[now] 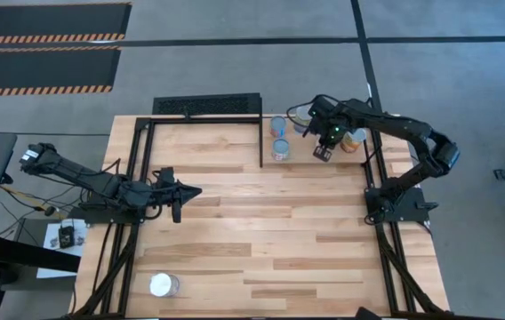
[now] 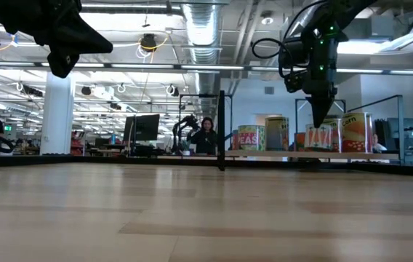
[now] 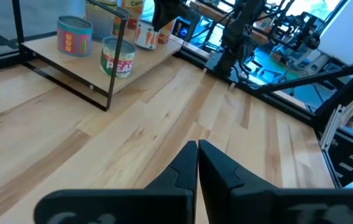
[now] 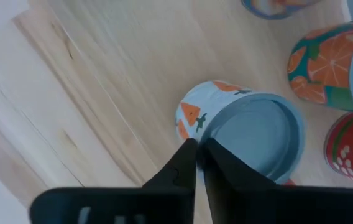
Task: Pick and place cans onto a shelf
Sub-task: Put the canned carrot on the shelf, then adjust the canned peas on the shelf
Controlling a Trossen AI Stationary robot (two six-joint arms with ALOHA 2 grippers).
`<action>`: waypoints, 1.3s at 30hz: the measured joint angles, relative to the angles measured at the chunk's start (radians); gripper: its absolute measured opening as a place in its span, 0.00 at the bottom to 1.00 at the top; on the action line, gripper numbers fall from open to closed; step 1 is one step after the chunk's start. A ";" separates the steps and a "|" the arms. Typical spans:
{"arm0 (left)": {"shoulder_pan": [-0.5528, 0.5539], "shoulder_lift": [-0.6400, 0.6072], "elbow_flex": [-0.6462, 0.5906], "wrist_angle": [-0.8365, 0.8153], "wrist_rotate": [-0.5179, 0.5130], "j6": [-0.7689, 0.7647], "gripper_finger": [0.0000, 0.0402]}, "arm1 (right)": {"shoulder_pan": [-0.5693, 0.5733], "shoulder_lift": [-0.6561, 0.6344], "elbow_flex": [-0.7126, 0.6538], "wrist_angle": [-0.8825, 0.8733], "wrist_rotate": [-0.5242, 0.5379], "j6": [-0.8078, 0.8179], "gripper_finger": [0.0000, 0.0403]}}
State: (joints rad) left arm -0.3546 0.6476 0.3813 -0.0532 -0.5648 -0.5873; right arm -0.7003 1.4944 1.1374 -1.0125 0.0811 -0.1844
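The right gripper [image 1: 324, 153] hangs over the front edge of the shelf [image 1: 235, 142] near the table's [image 1: 279, 231] far right corner, its fingers [image 4: 186, 163] slightly apart — directly beneath them stands a can with carrot pictures [image 4: 251, 134] and a grey top. Around it on the shelf stand more cans: a pink-banded can [image 3: 74, 34] and a peas can [image 3: 118, 56] toward the shelf's open end, with an orange-patterned can [image 4: 325, 65] close by the carrot one. One white-topped can [image 1: 164, 284] sits alone near the table's near left corner, well apart from the rest. The left gripper [image 1: 190, 192] waits over the table's left side, its jaws clenched and empty. A person [image 2: 207, 135] sits in the room beyond.
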 joint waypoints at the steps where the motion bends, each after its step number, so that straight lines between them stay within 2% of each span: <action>1: 0.000 0.000 0.000 -0.001 0.000 0.000 0.00 | -0.001 0.000 0.000 0.000 0.000 0.007 0.12; 12: 0.000 0.000 0.000 -0.019 0.009 0.003 0.00 | 0.022 -0.003 0.003 0.032 0.054 0.090 0.29; 15: 0.000 0.000 0.000 -0.025 0.018 0.003 0.00 | 0.050 -0.019 0.018 0.032 0.107 0.159 0.30; 17: 0.000 0.000 0.000 -0.033 0.019 0.002 0.00 | 0.082 -0.050 0.021 0.029 0.117 0.203 0.28; 20: 0.000 0.000 0.000 -0.042 0.050 0.010 0.00 | 0.162 -0.117 0.022 0.047 0.078 0.304 0.21; 25: 0.000 0.000 0.000 -0.041 0.153 0.053 0.00 | 0.405 -0.233 -0.043 0.274 0.077 0.514 0.03; 28: 0.000 0.000 0.000 -0.042 0.196 0.055 0.00 | 0.543 -0.250 -0.121 0.480 0.128 0.623 0.04; 30: 0.000 0.000 0.000 -0.042 0.226 0.056 0.00 | 0.593 -0.232 -0.146 0.536 0.164 0.668 0.03; 34: 0.000 0.000 0.000 -0.051 0.271 0.068 0.00 | 0.601 -0.137 -0.149 0.525 0.208 0.685 0.01; 39: 0.000 0.000 0.000 -0.086 0.252 0.052 0.00 | 0.529 -0.034 -0.148 0.564 0.143 0.606 0.02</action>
State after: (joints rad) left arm -0.3550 0.6479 0.3813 -0.1396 -0.3123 -0.5352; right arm -0.1711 1.4608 0.9897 -0.4484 0.2239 0.4218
